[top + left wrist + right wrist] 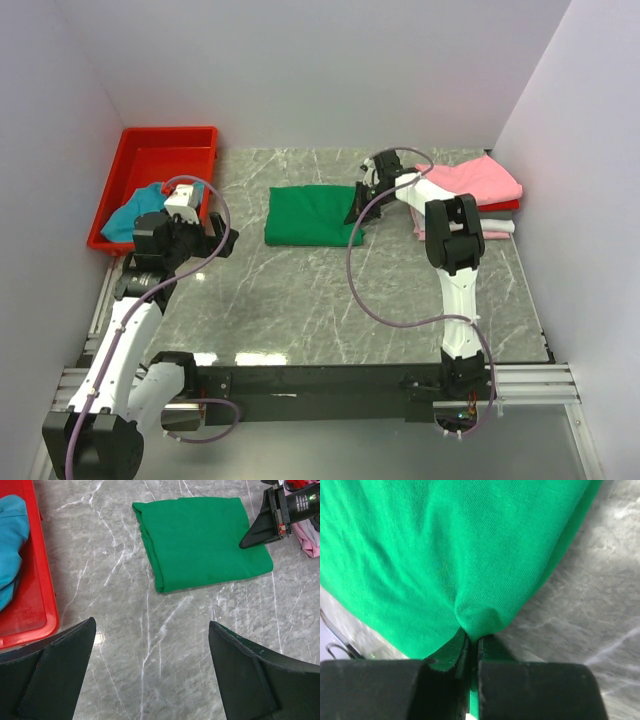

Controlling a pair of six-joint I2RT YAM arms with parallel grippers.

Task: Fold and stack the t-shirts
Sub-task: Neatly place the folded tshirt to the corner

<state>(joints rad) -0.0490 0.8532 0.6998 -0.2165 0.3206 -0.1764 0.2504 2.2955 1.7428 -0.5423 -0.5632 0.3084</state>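
A folded green t-shirt (312,215) lies on the marble table in the middle; it also shows in the left wrist view (205,540) and fills the right wrist view (445,555). My right gripper (358,212) is shut on the shirt's right edge, pinching a fold of cloth (474,640). A stack of folded shirts, pink (475,180) on top of red and whitish ones, lies at the right. A teal-blue shirt (138,205) lies in the red tray (160,160). My left gripper (150,645) is open and empty, above bare table near the tray.
The red tray (37,595) stands at the table's left edge. Grey walls close in the left, back and right sides. The right arm's cable (375,300) hangs over the table's near right part.
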